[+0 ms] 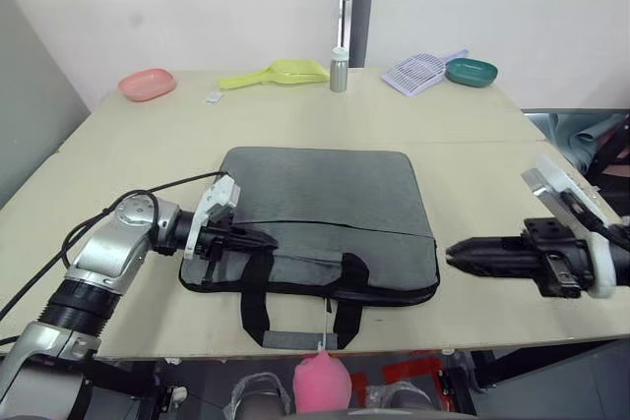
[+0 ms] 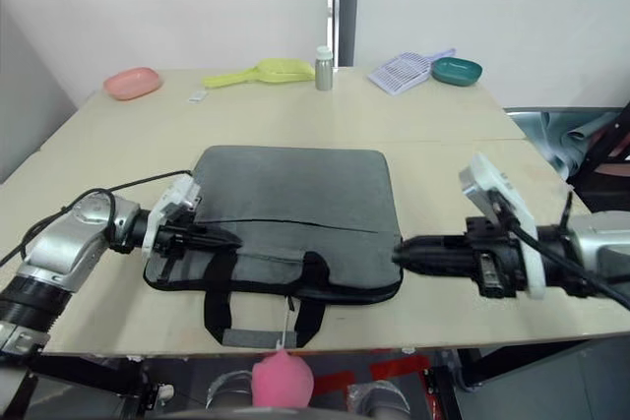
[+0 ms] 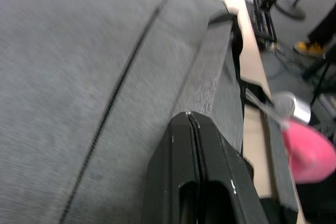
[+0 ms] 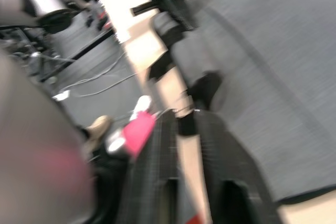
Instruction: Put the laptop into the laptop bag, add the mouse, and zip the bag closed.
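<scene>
Bag (image 1: 315, 209) flat on table (image 1: 295, 115), zip line across it. Left gripper (image 1: 264, 239) jaws pressed together on bag's left end. Right gripper (image 1: 455, 255) just off the right edge, jaws slightly spread.

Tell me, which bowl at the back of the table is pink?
The pink bowl sits at the far left corner. The other bowl, at the far right, is dark green.

Bright even indoor light, soft shadows, both wrist views blurred, perhaps by motion
</scene>
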